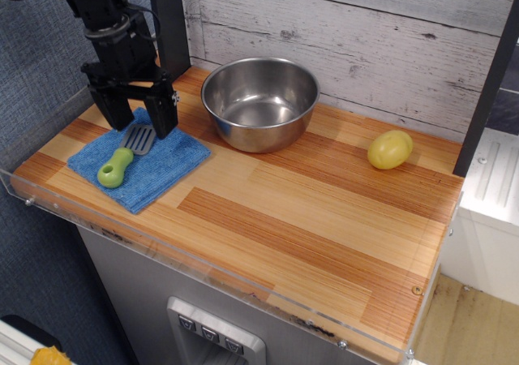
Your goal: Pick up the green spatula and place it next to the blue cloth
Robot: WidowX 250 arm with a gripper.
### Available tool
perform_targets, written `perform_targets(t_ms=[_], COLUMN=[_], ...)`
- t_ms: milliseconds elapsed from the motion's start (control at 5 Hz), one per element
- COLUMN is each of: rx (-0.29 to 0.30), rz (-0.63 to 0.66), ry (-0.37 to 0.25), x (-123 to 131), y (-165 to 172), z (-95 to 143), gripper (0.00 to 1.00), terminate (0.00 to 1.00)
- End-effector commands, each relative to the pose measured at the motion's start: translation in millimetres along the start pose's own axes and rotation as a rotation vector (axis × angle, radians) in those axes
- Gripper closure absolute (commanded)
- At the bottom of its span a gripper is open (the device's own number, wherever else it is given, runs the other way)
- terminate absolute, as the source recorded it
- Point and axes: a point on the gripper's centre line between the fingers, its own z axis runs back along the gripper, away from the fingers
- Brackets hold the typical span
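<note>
The green spatula (pixel 122 159) lies on the blue cloth (pixel 146 166) at the left end of the wooden counter, its lime handle toward the front left and its grey slotted blade toward the back. My gripper (pixel 143 119) is open, its two black fingers pointing down at the cloth's back edge. The fingers stand to either side of the blade end, just above and behind it. The gripper holds nothing.
A steel bowl (pixel 259 101) stands right of the cloth near the back wall. A yellow-green potato-shaped lump (pixel 390 149) lies at the back right. A clear plastic rim (pixel 203 264) runs along the counter's front and left edges. A black post (pixel 166 20) stands behind the gripper.
</note>
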Motion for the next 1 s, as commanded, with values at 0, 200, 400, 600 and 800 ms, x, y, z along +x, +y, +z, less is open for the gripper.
perform_targets(t_ms=[0,200,400,600,800], rx=[0.056,0.045,0.040,0.045,0.046], rz=[-0.023,0.010,0.033,0.027,-0.002], ry=[-0.042,0.000,0.047,0.066,0.076], x=[-7.0,-13.3,-20.2,-25.4,-26.7], y=[-4.3,7.4,19.6,22.3,17.3], z=[15.5,1.8,-12.6,-16.7,-16.1], gripper=[0.00,0.00,0.00,0.00,0.00], terminate=[0.00,0.00,0.00,0.00,0.00])
